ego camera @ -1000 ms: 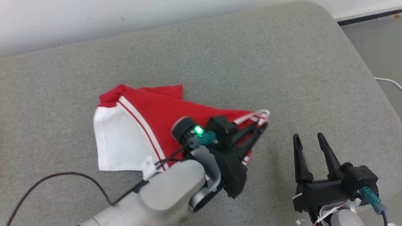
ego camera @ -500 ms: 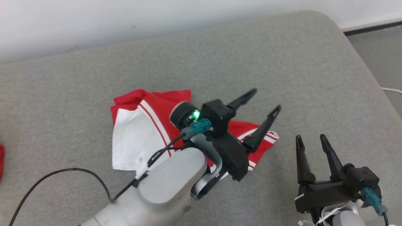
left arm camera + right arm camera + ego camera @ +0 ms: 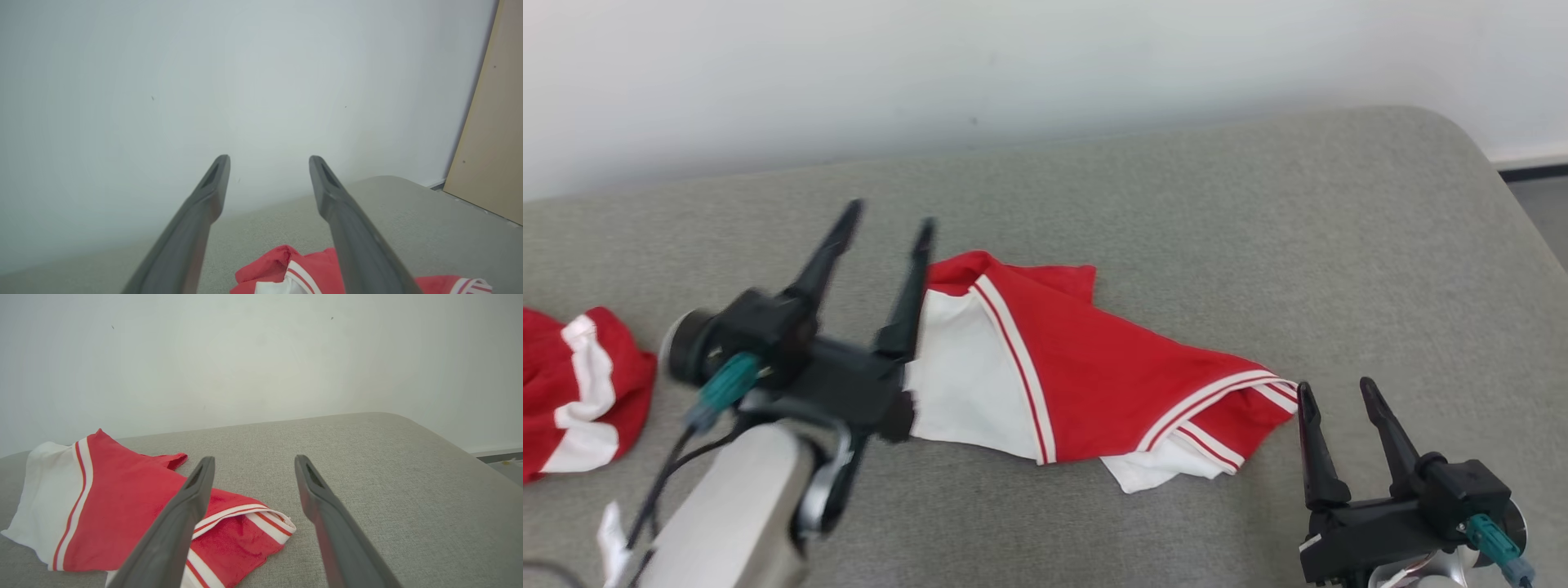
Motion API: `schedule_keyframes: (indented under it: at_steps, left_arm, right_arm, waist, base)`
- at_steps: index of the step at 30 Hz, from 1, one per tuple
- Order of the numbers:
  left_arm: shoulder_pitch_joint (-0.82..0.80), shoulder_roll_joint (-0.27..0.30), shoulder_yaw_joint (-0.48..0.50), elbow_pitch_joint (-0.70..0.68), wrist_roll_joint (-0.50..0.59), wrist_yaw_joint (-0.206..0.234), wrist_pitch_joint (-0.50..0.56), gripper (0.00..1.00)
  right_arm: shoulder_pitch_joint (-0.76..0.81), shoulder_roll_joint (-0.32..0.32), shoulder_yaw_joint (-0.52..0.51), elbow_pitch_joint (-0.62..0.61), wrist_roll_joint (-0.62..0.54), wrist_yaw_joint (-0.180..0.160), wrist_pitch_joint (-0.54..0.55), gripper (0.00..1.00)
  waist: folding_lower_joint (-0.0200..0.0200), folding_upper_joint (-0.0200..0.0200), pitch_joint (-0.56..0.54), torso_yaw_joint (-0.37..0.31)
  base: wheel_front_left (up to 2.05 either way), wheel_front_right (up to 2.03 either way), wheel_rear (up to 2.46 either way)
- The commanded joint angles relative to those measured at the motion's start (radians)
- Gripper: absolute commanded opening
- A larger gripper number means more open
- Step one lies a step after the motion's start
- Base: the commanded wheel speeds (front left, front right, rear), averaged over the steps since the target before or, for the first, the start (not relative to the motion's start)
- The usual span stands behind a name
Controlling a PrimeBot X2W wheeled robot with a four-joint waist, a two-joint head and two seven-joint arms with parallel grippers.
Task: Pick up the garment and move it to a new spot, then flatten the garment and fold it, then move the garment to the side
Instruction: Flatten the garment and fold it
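Surface (image 3: 1176, 204): grey; garment (image 3: 1094, 367) lies rumpled.
Left pincer (image 3: 889, 214): spread, just let go, pulled clear.
Right pincer (image 3: 1337, 386): spread, idle.
Next: likely flattening.

I count two red-and-white pieces of clothing in my head view. One garment (image 3: 1078, 367) lies near the middle, and one second garment (image 3: 572, 384) lies at nine o'clock, cut by the edge. One grey padded surface (image 3: 1258, 245) lies under both.

I have two grippers: my left gripper (image 3: 890, 216) at eight o'clock and my right gripper (image 3: 1337, 388) at five o'clock. Each has two dark fingers (image 3: 821, 261), four in all.

There are two teal plugs, one left plug (image 3: 723, 384) and one right plug (image 3: 1490, 539). One pale wall (image 3: 1013, 65) runs across at twelve o'clock. In my left wrist view, one beige panel (image 3: 490, 122) stands at three o'clock.
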Motion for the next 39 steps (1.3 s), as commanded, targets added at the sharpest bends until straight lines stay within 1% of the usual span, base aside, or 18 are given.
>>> schedule_keyframes:
  at_steps: [1,2,3,4,8,11,16,18,23,29,32,39]
  left_arm:
    - [0.037,0.012,0.024,-0.016,0.013,0.002,-0.001,1.0]
    - [0.068,0.026,0.052,-0.028,0.024,0.002,-0.001,1.0]
    - [0.127,0.048,0.107,-0.054,0.047,0.007,-0.001,1.0]
    - [0.155,0.055,0.134,-0.067,0.052,0.009,-0.001,1.0]
    - [0.282,0.067,0.232,-0.115,0.09,0.016,-0.001,1.0]
    - [0.375,0.061,0.296,-0.142,0.11,0.014,-0.001,1.0]
    - [0.505,0.023,0.377,-0.164,0.133,-0.006,-0.001,1.0]
    - [0.522,0.014,0.391,-0.165,0.138,-0.012,-0.001,1.0]
    - [0.583,-0.05,0.442,-0.167,0.17,-0.041,-0.001,1.0]
    - [0.604,-0.117,0.496,-0.16,0.209,-0.084,-0.001,1.0]
    - [0.596,-0.139,0.522,-0.148,0.229,-0.112,-0.001,1.0]
    - [0.584,-0.178,0.572,-0.128,0.265,-0.155,-0.001,1.0]
  right_arm:
    - [0.014,-0.005,0.003,-0.001,-0.003,-0.002,-0.001,1.0]
    - [0.016,-0.006,0.005,-0.003,-0.002,-0.002,-0.001,1.0]
    - [0.023,-0.009,0.012,-0.003,-0.002,-0.002,-0.001,1.0]
    - [0.026,-0.009,0.017,-0.004,-0.001,-0.002,-0.001,1.0]
    - [0.032,-0.013,0.031,-0.005,-0.001,-0.002,-0.001,1.0]
    - [0.039,-0.015,0.04,-0.001,0.001,-0.002,-0.001,1.0]
    - [0.047,-0.021,0.052,0.003,0.005,-0.002,-0.001,1.0]
    - [0.048,-0.023,0.056,0.005,0.005,-0.002,-0.001,1.0]
    - [0.049,-0.034,0.075,0.01,0.007,-0.002,-0.001,1.0]
    - [0.051,-0.036,0.097,0.016,0.007,-0.002,-0.001,1.0]
    - [0.045,-0.039,0.104,0.019,0.01,-0.002,-0.001,1.0]
    - [0.039,-0.043,0.118,0.027,0.016,-0.002,-0.001,1.0]
  waist:
    - [0.0,0.0,-0.036,0.041]
    - [0.0,0.0,-0.041,0.048]
    - [0.0,0.0,-0.049,0.062]
    - [0.0,0.0,-0.052,0.068]
    - [0.0,0.0,-0.065,0.091]
    - [0.0,0.0,-0.074,0.104]
    - [0.0,0.0,-0.084,0.122]
    - [0.0,0.0,-0.085,0.125]
    - [0.0,0.0,-0.083,0.137]
    - [0.0,0.0,-0.078,0.145]
    - [0.0,0.0,-0.076,0.146]
    - [0.0,0.0,-0.077,0.141]
  base:
    - [0.0,0.0,0.0]
    - [0.0,0.0,0.0]
    - [0.0,0.0,0.0]
    - [0.0,0.0,0.0]
    - [0.0,0.0,0.0]
    - [0.0,0.0,0.0]
    - [0.0,0.0,0.0]
    - [0.0,0.0,0.0]
    - [0.0,0.0,0.0]
    - [0.0,0.0,0.0]
    - [0.0,0.0,0.0]
    - [0.0,0.0,0.0]
